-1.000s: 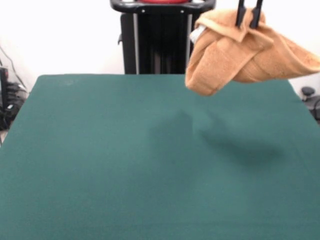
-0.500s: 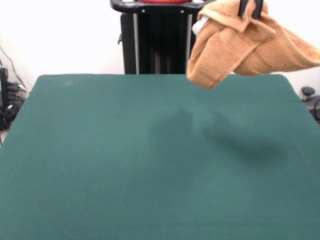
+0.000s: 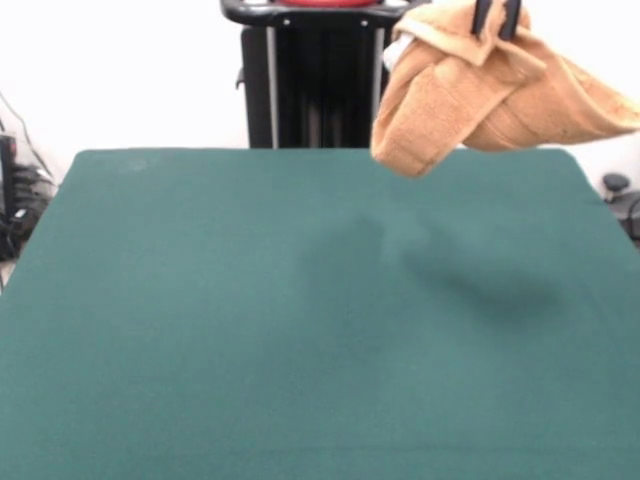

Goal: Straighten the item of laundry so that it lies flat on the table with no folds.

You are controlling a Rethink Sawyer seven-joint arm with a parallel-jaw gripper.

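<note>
The orange-tan towel (image 3: 480, 95) hangs bunched and folded in the air above the far right part of the green table (image 3: 250, 320). Its lower left lobe droops to about the table's far edge line. Its small white tag (image 3: 398, 52) shows at the upper left of the bundle. My gripper (image 3: 497, 22) shows only as two thin black fingertips at the top edge, pinched into the towel's top fold. The towel's shadow lies on the table below it.
The robot's black pedestal (image 3: 315, 75) stands behind the table's far edge, just left of the hanging towel. Cables and dark gear sit off the table at the left edge (image 3: 15, 200) and right edge (image 3: 620, 195).
The towel has risen a little with the gripper since a second ago; in the last half second it has barely moved.
</note>
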